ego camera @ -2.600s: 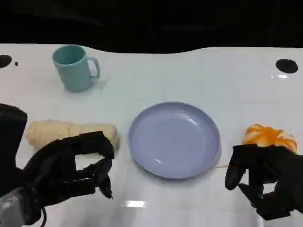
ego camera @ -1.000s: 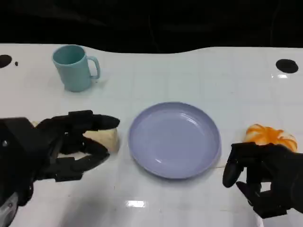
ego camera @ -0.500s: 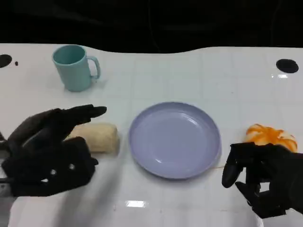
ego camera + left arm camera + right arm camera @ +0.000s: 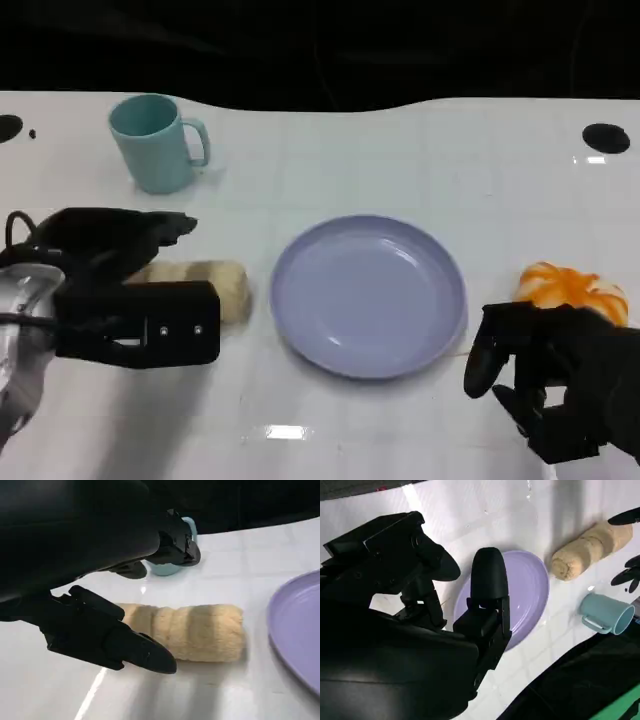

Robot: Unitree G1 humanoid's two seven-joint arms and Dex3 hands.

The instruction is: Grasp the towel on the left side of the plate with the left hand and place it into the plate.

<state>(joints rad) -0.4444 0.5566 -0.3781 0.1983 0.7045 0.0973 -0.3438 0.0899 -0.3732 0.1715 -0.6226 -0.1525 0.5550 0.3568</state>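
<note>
A rolled beige towel [image 4: 215,286] lies on the white table just left of the lilac plate [image 4: 368,295]. My left hand [image 4: 120,290] hovers over the towel's left part and hides it. In the left wrist view the towel [image 4: 195,632] lies between spread fingers [image 4: 125,647], some on its far side and one on its near side, with nothing gripped. The plate [image 4: 300,625] has nothing in it. My right hand [image 4: 560,385] hovers above the table at the near right, fingers loosely bent and holding nothing. The right wrist view shows the plate [image 4: 530,592] and the towel [image 4: 590,550] beyond it.
A teal mug [image 4: 155,140] stands at the back left, behind the towel. An orange object [image 4: 570,285] lies right of the plate, close to my right hand. The table's far edge runs along a dark background.
My left hand has moved forward from the near left edge and turned over the towel, its fingers now straddling the towel's left end. The towel, plate and right hand have stayed put.
</note>
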